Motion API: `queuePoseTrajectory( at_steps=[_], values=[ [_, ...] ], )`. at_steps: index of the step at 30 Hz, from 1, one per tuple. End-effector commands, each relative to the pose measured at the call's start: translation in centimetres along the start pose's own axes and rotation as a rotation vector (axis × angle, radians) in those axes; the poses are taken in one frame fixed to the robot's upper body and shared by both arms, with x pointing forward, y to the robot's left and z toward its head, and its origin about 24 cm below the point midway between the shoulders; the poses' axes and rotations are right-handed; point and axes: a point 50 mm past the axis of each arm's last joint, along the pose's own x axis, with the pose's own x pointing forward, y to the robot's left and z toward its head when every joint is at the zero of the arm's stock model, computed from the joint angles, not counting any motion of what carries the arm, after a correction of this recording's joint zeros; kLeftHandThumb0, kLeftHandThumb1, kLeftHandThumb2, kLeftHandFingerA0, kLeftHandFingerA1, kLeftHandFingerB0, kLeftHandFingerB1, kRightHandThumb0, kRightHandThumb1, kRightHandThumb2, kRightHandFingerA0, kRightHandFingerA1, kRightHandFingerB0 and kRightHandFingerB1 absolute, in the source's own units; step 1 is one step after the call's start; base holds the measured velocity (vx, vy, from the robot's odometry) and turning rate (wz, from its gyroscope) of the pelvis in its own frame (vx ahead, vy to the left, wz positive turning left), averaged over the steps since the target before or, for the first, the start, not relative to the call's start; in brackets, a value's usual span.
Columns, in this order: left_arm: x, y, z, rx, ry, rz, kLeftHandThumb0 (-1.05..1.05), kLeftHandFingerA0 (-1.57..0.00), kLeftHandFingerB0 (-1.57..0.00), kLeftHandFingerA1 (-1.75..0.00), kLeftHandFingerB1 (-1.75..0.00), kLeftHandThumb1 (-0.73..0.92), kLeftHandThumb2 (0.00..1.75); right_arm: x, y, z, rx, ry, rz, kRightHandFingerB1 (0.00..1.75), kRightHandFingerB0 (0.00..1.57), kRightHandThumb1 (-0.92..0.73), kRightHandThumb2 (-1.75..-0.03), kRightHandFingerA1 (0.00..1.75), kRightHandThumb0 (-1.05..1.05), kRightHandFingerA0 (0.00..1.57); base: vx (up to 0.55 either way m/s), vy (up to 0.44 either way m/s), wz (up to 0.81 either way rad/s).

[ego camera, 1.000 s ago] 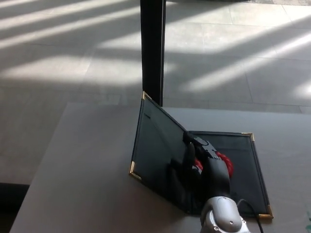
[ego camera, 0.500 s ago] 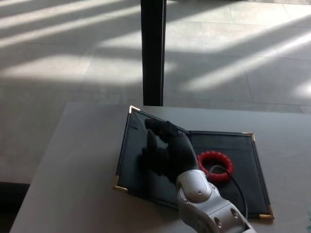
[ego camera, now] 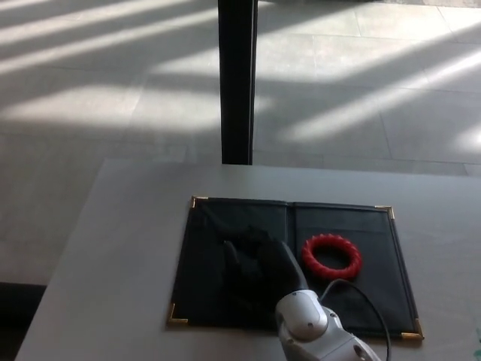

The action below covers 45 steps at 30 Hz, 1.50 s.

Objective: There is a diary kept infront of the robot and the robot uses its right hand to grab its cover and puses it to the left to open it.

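My right hand [ego camera: 259, 259] lay w/ fingers [ego camera: 234, 254] spread, holding nothing, flat on the black gold-cornered diary's [ego camera: 353, 293] opened left cover [ego camera: 203, 271]. Spine ran just right of my fingers; cover lay beneath them on grey counter [ego camera: 113, 263].

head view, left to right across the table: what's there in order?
Bare table → diary's opened left cover → right hand resting on that cover → red ring on the diary's right half → gold corner at the diary's far-right edge.
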Motion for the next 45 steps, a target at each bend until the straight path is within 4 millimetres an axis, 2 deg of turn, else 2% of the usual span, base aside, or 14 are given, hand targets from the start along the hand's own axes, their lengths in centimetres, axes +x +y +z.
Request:
queuePoseTrajectory(
  at_steps=[1,2,5,6,8,9,13,15,16,19,25,34,37,45],
  values=[
    [0.0,-0.4,1.2,0.006,-0.033,-0.001,-1.0,-0.5,-0.15,-1.3,-1.06,0.92,1.7,-0.5,-0.5,-3.3,-0.026,0.156,-0.037,0.72,0.43,-0.83,-1.21,0.73,-0.64,0.46,0.0,0.0,0.0],
    [0.0,-0.4,1.3,-0.001,-0.035,-0.004,-1.04,-0.64,-0.35,-1.4,-1.21,0.92,1.72,-0.6,-0.6,-3.5,0.004,0.175,-0.049,0.55,0.16,-0.77,-1.18,0.75,-0.55,0.5,0.0,0.0,0.0],
    [0.0,-0.4,1.4,0.0,-0.038,-0.005,-0.98,-0.52,-0.15,-1.3,-1.05,0.92,1.7,-0.5,-0.8,-3.5,0.047,0.189,-0.069,0.53,0.13,-0.75,-1.18,0.75,-0.53,0.49,0.0,0.0,0.0],
    [0.0,-0.3,1.3,0.006,-0.037,-0.005,-0.97,-0.51,-0.02,-1.29,-0.96,0.92,1.69,-0.5,-0.9,-3.4,0.059,0.186,-0.065,0.48,0.22,-0.92,-0.78,0.71,-0.7,0.42,0.0,0.0,0.0],
    [0.0,-0.2,1.2,0.01,-0.034,-0.001,-0.97,-0.64,-0.05,-1.36,-0.98,0.92,1.68,-0.3,-1.2,-2.6,0.097,0.166,-0.051,0.52,0.13,-0.73,-1.17,0.72,-0.55,0.45,0.0,0.0,0.0],
    [0.0,-0.2,1.2,0.007,-0.034,0.0,-0.96,-0.65,-0.11,-1.35,-1.01,0.92,1.68,-0.1,-1.4,-2.0,0.11,0.151,-0.052,0.48,0.25,-0.91,-0.77,0.64,-0.73,0.41,0.0,0.0,0.0],
    [0.1,0.1,1.1,0.007,-0.034,0.004,-0.94,-0.52,-0.03,-1.27,-0.94,0.92,1.67,0.9,-3.5,2.9,0.158,0.059,-0.091,0.51,0.14,-0.75,-1.17,0.68,-0.55,0.44,0.0,0.0,0.0],
    [0.1,0.3,0.9,-0.005,-0.03,0.012,-0.91,-0.57,-0.13,-1.27,-0.98,0.92,1.65,1.3,-5.5,5.7,0.257,-0.027,-0.108,0.42,0.28,-0.92,-0.71,0.54,-0.68,0.46,0.0,0.0,0.0],
    [0.1,0.3,0.8,-0.004,-0.027,0.013,-0.9,-0.58,-0.11,-1.28,-0.97,0.92,1.65,1.4,-6.2,6.7,0.286,-0.046,-0.116,0.49,0.13,-0.67,-1.12,0.66,-0.54,0.45,0.0,0.0,0.0],
    [0.1,0.3,0.8,-0.003,-0.026,0.013,-0.9,-0.58,-0.11,-1.28,-0.97,0.92,1.65,1.4,-6.5,7.1,0.3,-0.048,-0.118,0.49,0.13,-0.67,-1.12,0.66,-0.54,0.45,0.0,0.0,0.0],
    [0.1,0.9,0.3,-0.005,-0.016,0.008,-1.01,-0.59,-0.13,-1.35,-1.04,0.92,1.69,-0.6,-14.9,11.1,0.413,-0.203,-0.216,0.44,0.28,-0.86,-0.71,0.56,-0.69,0.47,0.0,0.0,0.0],
    [0.1,1.7,-0.1,-0.013,-0.005,0.02,-0.93,-0.69,-0.13,-1.36,-1.0,0.92,1.67,-6.9,-24.4,7.2,0.478,-0.256,-0.404,0.43,0.26,-0.88,-0.67,0.55,-0.7,0.4,0.0,0.0,0.0],
    [0.1,2.0,-0.1,-0.004,-0.004,0.037,-0.83,-0.34,0.0,-1.08,-0.82,0.81,1.55,-9.5,-26.9,5.3,0.463,-0.245,-0.518,0.46,0.31,-0.86,-0.67,0.54,-0.73,0.45,0.0,0.0,0.0],
    [0.1,2.4,-0.2,-0.029,-0.006,0.054,-0.97,-0.32,0.0,-1.14,-0.9,0.88,1.63,-16.6,-33.0,1.6,0.484,-0.282,-0.811,0.46,0.34,-0.87,-0.66,0.55,-0.7,0.47,0.0,0.0,0.0]
  ],
)
